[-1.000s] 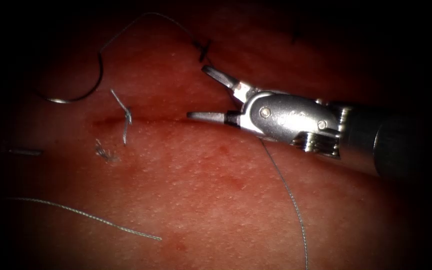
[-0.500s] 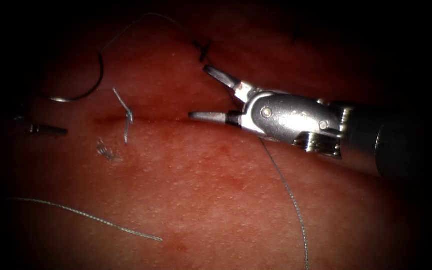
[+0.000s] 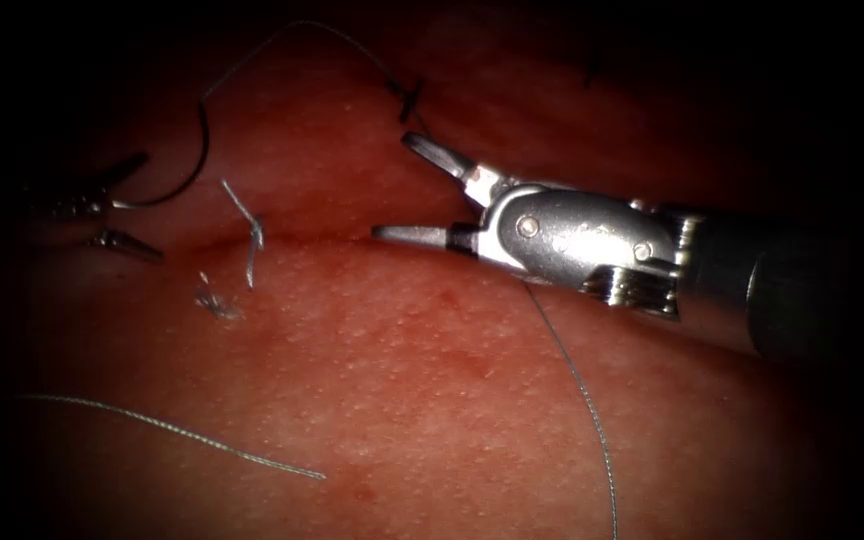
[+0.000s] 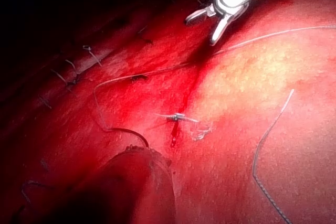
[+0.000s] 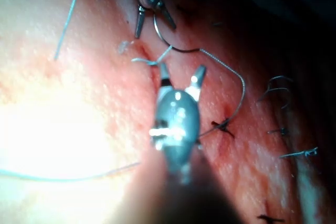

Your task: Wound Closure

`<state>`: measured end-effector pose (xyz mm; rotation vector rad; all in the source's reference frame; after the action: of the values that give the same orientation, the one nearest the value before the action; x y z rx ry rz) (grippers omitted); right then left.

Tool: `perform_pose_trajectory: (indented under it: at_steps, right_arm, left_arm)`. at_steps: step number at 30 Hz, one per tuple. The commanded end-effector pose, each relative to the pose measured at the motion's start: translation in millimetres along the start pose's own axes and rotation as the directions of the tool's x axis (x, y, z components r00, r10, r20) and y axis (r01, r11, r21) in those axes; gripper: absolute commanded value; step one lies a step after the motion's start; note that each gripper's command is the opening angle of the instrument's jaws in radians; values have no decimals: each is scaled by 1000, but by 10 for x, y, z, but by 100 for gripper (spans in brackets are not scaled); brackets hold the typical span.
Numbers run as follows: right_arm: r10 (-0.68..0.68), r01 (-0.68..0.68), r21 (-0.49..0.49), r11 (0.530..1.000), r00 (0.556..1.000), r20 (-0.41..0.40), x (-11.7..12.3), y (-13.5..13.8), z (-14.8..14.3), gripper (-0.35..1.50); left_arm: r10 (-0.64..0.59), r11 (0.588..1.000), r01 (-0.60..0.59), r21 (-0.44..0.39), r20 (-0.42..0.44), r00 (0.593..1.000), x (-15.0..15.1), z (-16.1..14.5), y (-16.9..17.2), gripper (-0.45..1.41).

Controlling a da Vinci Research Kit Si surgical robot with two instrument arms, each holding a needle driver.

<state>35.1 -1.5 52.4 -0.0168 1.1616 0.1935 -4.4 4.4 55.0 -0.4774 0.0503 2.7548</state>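
Note:
The curved needle (image 3: 195,160) lies loose on the tissue (image 3: 432,400), above the left end of the cut (image 3: 312,240). My left tool (image 3: 142,207) has come in from the far left, its jaws open on either side of the needle's lower end and holding nothing. My right tool (image 3: 392,187) hovers over the middle of the cut with its jaws spread wide and empty. Pale thread (image 3: 292,27) runs from the needle past a dark mark on the tissue and on under the right tool. In the right wrist view the left tool's open jaws straddle the needle (image 5: 164,42).
A tied stitch with short cut ends (image 3: 253,236) crosses the cut on the left. A pale loose thread (image 3: 172,432) lies lower left, and the needle's thread trails from under the right tool. Older stitches (image 5: 299,153) sit further along.
My left tool moved in from the left edge and up to the needle's end, and its jaws opened around it. The right tool and the needle stayed in place.

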Motion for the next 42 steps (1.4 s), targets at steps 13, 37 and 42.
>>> perform_pose_trajectory:
  at_steps: [13, 37, 42]
  right_arm:
    - [96, -96, 9, 995, 995, 8, 0, 4, 7, 126]
    - [725, -726, 85, 682, 687, 47, 3, 0, -41, 98]
    - [820, -821, 89, 564, 569, 57, 12, -4, -37, 86]
  left_arm:
    - [-110, 993, 109, -47, -24, 994, 17, -11, -16, -45]
    - [160, 944, -55, 326, -306, 939, 192, -39, 84, -45]
    - [201, 927, -86, 366, -288, 936, 199, -33, 92, -45]
